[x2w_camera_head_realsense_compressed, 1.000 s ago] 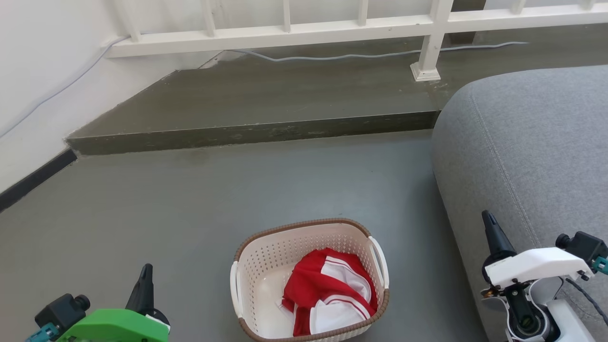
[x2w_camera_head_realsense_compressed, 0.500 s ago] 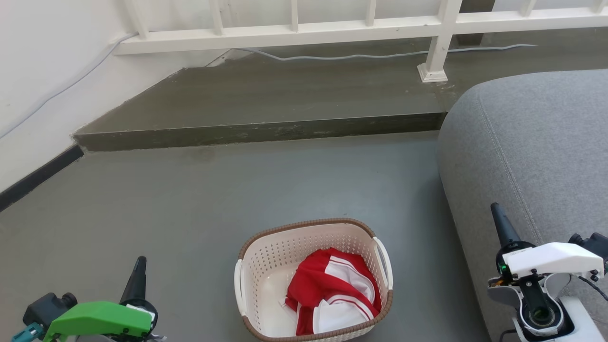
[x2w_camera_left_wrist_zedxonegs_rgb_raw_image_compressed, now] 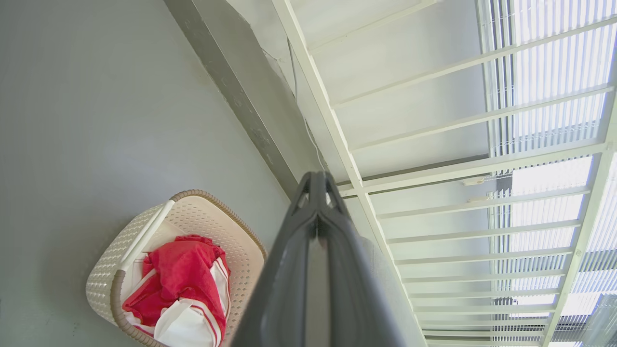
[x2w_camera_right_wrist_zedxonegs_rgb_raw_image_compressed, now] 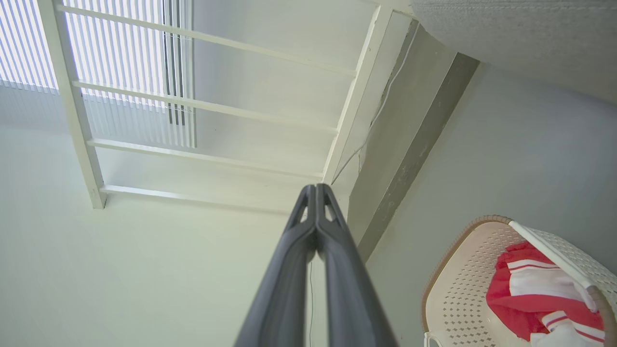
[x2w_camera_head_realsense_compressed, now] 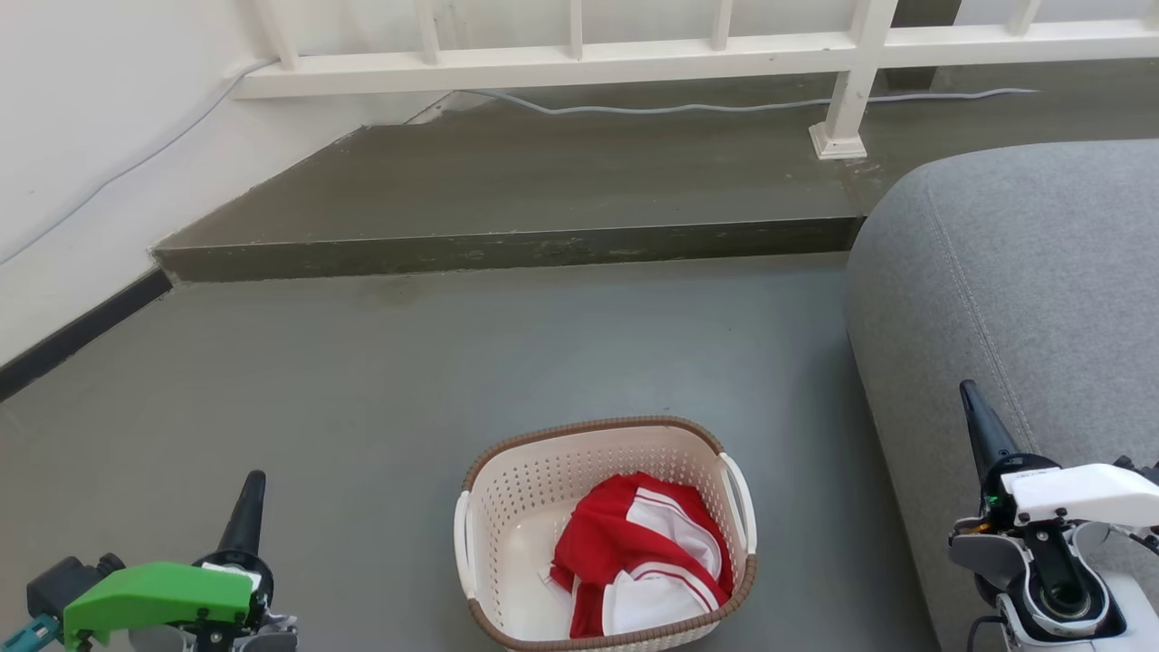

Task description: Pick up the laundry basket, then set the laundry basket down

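The laundry basket point(x2w_camera_head_realsense_compressed: 521, 493), cream-white with a brown rim and white side handles, stands on the grey floor at the bottom centre of the head view. A red and white garment point(x2w_camera_head_realsense_compressed: 647, 561) lies inside it. My left gripper point(x2w_camera_head_realsense_compressed: 249, 503) is at the lower left, well left of the basket, fingers shut on nothing. Over at the lower right, beside the sofa, my right gripper point(x2w_camera_head_realsense_compressed: 976, 417) is also shut and empty. The basket point(x2w_camera_left_wrist_zedxonegs_rgb_raw_image_compressed: 202, 217) sits low and to the left of the closed gripper point(x2w_camera_left_wrist_zedxonegs_rgb_raw_image_compressed: 317, 180) in the left wrist view. The right wrist view has the basket point(x2w_camera_right_wrist_zedxonegs_rgb_raw_image_compressed: 462, 284) at lower right of the closed gripper point(x2w_camera_right_wrist_zedxonegs_rgb_raw_image_compressed: 316, 190).
A grey sofa point(x2w_camera_head_realsense_compressed: 1023, 290) fills the right side, close to the basket. A raised dark step point(x2w_camera_head_realsense_compressed: 507, 249) runs across behind, with a white railing point(x2w_camera_head_realsense_compressed: 634, 54) and a loose cable point(x2w_camera_head_realsense_compressed: 688, 107) on it. A white wall point(x2w_camera_head_realsense_compressed: 81, 163) bounds the left.
The whole head picture has drifted rightwards and down a little, so the camera moved. Both grippers sit slightly higher and further outward in view, still shut; the basket stays on the floor.
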Controlling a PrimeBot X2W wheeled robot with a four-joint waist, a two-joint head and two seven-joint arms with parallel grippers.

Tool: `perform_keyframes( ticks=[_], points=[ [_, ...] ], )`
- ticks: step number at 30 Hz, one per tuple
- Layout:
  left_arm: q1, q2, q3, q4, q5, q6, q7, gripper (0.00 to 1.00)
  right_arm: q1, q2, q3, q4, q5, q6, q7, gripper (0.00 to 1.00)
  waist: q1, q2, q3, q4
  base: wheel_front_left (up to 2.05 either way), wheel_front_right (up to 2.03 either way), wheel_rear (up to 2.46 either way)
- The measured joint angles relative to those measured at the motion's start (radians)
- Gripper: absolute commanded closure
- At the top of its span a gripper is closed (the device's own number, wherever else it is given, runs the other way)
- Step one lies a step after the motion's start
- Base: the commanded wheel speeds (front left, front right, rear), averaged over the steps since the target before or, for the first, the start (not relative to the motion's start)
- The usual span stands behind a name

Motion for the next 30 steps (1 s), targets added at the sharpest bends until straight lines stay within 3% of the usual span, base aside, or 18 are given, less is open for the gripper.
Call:
perform_keyframes(
  ticks=[20,30],
  points=[
    [-0.044,-0.019,0.064,0.031,-0.256,-0.055,0.058,1.00,-0.019,0.026,-0.093,0.002,0.245,0.045,0.062,1.00,0.0000,0.0000,0.001,0.025,0.00,0.00,0.00],
    [-0.053,-0.020,0.065,0.035,-0.264,-0.055,0.058,1.00,-0.020,0.026,-0.096,0.004,0.255,0.045,0.062,1.00,0.0000,0.0000,0.000,0.025,0.00,0.00,0.00]
  ],
)
